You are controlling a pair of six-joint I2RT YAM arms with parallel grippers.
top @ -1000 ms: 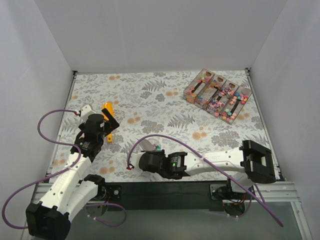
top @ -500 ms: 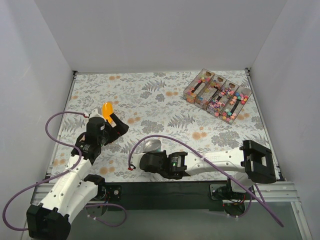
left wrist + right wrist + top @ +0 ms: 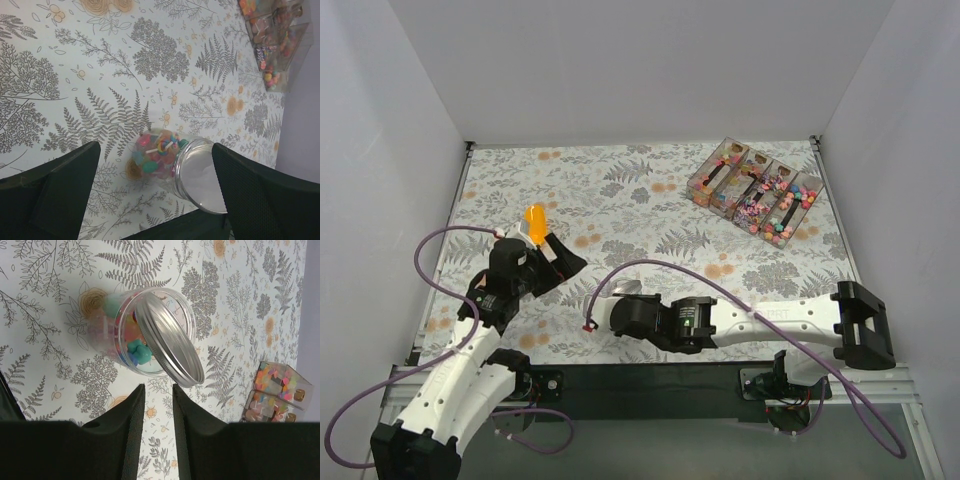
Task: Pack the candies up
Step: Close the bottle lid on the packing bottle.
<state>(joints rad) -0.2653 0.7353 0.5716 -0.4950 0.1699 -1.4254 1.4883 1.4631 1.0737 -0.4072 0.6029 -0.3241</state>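
Candies (image 3: 135, 351) sat in a silver-lidded jar (image 3: 172, 347) on the fern-print tabletop (image 3: 620, 205) near your right fingers (image 3: 141, 402), which stood almost together, empty; more filled clear boxes (image 3: 756, 190) far right. Your left fingers (image 3: 563, 264) were spread wide, empty. An orange scoop (image 3: 534, 219) lay beside them. White walls (image 3: 640, 70) enclosed the tabletop.

Floral table (image 3: 650, 200) w/ jar (image 3: 125, 335) upright nr front, orange scoop (image 3: 533, 219) left, divided box (image 3: 755, 190) far-right.
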